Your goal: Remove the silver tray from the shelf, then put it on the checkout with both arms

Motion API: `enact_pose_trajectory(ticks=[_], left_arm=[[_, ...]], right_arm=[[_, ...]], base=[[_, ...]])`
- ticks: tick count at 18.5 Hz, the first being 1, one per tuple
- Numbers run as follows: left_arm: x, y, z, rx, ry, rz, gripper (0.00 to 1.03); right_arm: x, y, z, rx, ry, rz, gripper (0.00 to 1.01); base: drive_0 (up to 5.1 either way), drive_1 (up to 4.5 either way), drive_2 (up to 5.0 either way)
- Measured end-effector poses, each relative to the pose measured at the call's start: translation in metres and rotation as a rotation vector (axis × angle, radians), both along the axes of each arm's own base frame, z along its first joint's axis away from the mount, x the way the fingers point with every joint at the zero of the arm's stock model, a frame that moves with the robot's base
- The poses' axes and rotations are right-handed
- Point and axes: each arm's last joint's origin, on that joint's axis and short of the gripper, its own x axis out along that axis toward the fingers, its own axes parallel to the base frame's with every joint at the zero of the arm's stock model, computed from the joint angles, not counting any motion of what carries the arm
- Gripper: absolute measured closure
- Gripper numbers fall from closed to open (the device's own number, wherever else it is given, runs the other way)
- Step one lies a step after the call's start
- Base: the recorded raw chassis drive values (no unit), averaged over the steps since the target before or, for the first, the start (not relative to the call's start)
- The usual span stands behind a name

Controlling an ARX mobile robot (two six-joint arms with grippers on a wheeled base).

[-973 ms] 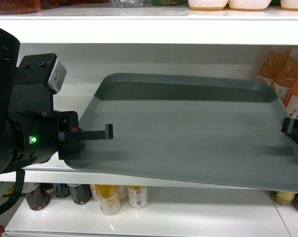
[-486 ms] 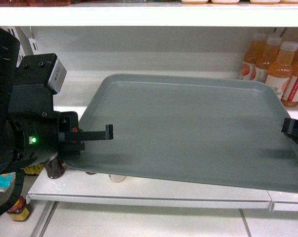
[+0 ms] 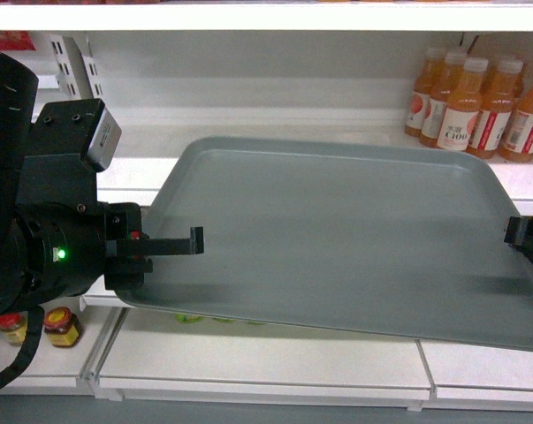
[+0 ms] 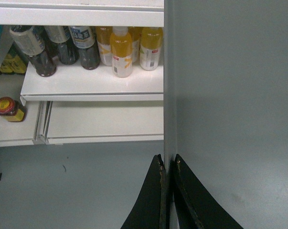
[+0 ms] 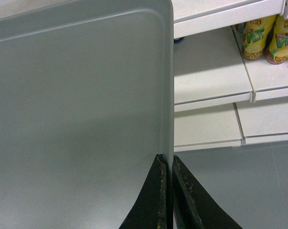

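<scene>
Grey-green and matte, the large flat rectangular tray with rounded corners and a low rim sits in mid-air in front of the white glossy shelf, gripped at both short ends, and you can see it tilting slightly down toward the right of the head view. Your left gripper has its thin black fingers pinched on the tray's left rim, one above and one below, as the left wrist camera shows. Your right gripper clamps the right rim in the same way; in the head view only its dark tip shows at the frame's right edge. The left arm's bulky black housing with its small green light fills the left side of the head view. Behind the tray, orange juice bottles stand on a shelf board at upper right. Beneath its left edge, the left wrist view shows dark and yellow bottles lined on a lower board, and a red-lidded jar further left.
</scene>
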Motion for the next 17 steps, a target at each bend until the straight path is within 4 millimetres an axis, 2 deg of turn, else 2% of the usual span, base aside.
enact_pose_trajectory(ticks=[17], left_arm=[[0.0003, 0.0002, 0.0003, 0.003, -0.004, 0.000, 1.00]], right_arm=[[0.0004, 0.0001, -0.0001, 0.001, -0.003, 0.000, 0.99]], base=[[0.1, -4.24, 4.4]])
